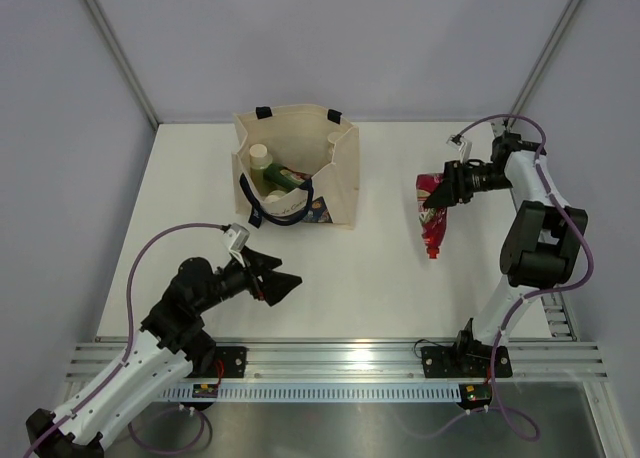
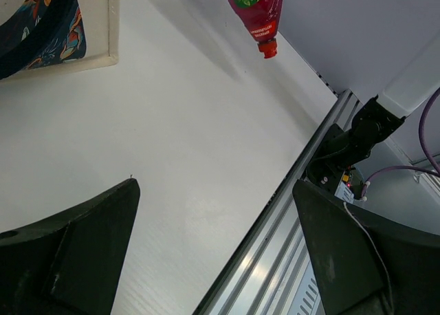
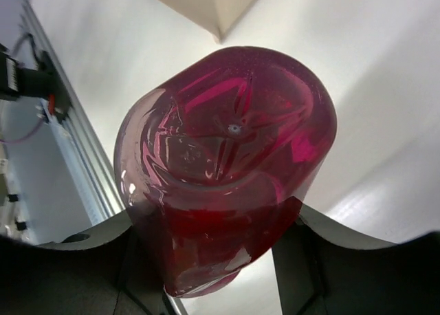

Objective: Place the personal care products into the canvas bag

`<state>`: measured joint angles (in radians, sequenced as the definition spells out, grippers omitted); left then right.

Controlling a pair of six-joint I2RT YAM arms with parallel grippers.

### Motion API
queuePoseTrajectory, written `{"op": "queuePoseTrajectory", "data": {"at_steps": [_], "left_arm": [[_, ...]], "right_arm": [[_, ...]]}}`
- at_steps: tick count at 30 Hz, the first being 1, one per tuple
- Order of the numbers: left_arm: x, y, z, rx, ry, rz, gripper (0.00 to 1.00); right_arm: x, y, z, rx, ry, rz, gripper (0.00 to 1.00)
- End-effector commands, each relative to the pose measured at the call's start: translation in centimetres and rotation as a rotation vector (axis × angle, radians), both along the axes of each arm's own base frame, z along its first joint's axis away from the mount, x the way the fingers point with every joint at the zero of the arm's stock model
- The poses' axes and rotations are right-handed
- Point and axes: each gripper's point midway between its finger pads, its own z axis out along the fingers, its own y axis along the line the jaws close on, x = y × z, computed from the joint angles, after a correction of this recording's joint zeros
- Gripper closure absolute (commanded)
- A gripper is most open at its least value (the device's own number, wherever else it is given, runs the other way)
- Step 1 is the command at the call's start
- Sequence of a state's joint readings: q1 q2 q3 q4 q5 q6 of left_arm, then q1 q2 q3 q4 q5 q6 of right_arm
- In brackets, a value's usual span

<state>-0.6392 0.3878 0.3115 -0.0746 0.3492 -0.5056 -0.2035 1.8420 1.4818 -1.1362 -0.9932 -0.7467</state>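
A red squeeze bottle (image 1: 431,210) hangs cap-down in my right gripper (image 1: 440,196). The jaws are closed partway around its broad base end, so the narrow cap would lead into an opening. The bottle is well to the right of the canvas bag (image 1: 345,168) and appears to be lifted off the white table (image 1: 380,288). The bag stands upright, mouth open to the top, with a cream-capped pale bottle (image 1: 261,158) and a dark green bottle (image 1: 284,176) inside. My left gripper (image 1: 281,278) hovers near the bag's front, spread wide and empty.
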Motion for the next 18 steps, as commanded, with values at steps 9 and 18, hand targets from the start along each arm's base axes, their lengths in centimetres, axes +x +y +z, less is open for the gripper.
{"op": "queuePoseTrajectory", "data": {"at_steps": [9, 18], "left_arm": [[0.4, -0.6, 3.7, -0.039, -0.085, -0.025, 0.01], [1.0, -0.7, 3.3, -0.010, -0.071, -0.012, 0.01]], "right_arm": [[-0.1, 6.6, 16.4, 0.404, -0.106, 0.016, 1.00], [2.0, 16.2, 29.4, 0.472, -0.422, 0.148, 1.00]]}}
